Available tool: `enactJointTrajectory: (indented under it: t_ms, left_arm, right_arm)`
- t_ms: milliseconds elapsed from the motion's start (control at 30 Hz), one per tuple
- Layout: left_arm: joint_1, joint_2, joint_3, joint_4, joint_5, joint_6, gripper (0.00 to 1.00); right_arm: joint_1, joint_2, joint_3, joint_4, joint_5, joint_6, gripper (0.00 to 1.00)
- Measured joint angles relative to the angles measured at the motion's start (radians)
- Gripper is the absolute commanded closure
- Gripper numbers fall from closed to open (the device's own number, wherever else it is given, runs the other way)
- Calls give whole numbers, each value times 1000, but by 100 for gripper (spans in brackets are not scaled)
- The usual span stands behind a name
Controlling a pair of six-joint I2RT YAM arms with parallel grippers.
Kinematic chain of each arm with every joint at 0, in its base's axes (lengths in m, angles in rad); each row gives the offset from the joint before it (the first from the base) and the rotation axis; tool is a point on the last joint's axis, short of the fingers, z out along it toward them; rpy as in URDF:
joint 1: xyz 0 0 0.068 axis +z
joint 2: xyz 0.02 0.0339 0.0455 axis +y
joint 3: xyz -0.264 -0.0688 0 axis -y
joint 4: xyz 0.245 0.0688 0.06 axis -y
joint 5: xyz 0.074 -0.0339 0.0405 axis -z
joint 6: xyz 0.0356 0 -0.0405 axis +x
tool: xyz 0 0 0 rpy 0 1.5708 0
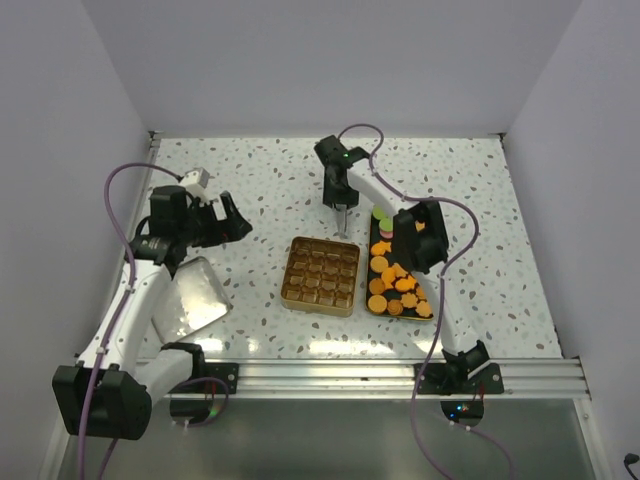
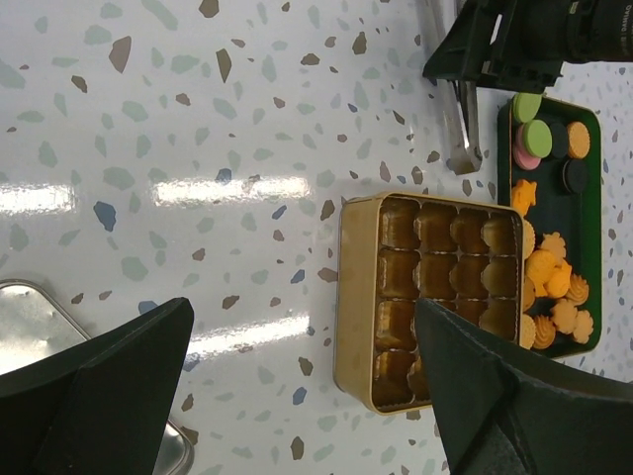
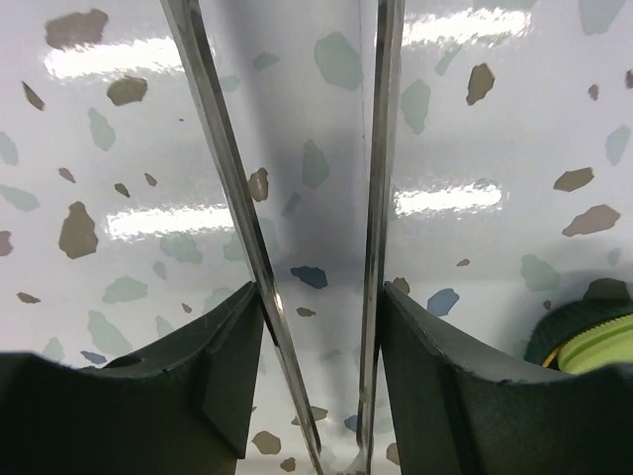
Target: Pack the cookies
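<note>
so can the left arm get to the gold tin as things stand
Probably yes: the left gripper hangs open left of the gold tin with only bare table between, and the right gripper holds its tongs beyond the tin, off that path.

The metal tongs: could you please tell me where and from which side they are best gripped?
Grip both blades around the middle of their length, across the outer faces, coming from above. The metal tongs point tips-down, and the right end effector straddles both blades there, so closing squeezes them together.
</note>
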Motion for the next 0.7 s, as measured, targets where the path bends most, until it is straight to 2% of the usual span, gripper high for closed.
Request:
enactJointTrajectory:
  t_ms: [233,500,700]
  left_arm:
    - [0,24,11,16,25,-5,0]
    - [0,30,31,32,44,-9,0]
    - [0,30,32,47,54,-12,0]
  right_arm:
    - [-21,-65,62,-30,11,-50,47]
    - [-44,-287,56,-85,-33,-55,46]
    - [-46,-474,-18,-144,-61,-56,46]
